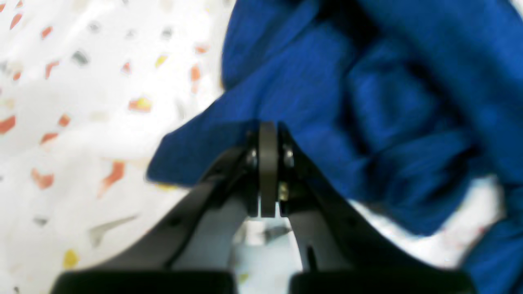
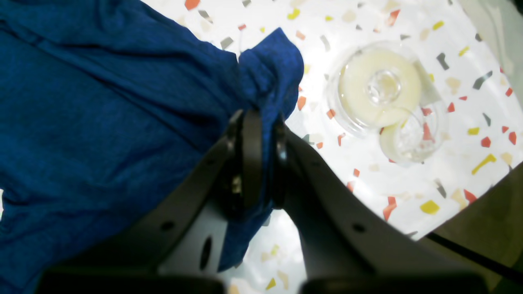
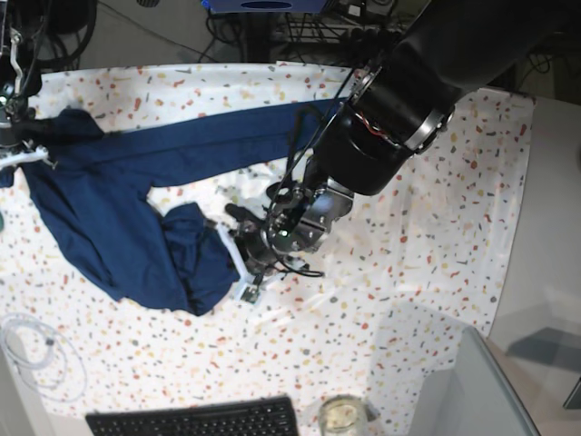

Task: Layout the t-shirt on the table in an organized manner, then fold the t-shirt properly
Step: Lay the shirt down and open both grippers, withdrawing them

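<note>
Between the clenched jaws of the left gripper (image 1: 267, 134) an edge of the t-shirt (image 3: 109, 218) is pinched; the right gripper (image 2: 259, 122) clamps another edge. Both should be drawn apart, low over the table (image 3: 408, 263).

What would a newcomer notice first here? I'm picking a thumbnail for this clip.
The crumpled dark blue t-shirt sprawled across the speckled table, pinched at two edges: the left gripper mid-table, the right gripper at the base view's left edge. Next, a clear tape spool beside the right-hand grip.
</note>
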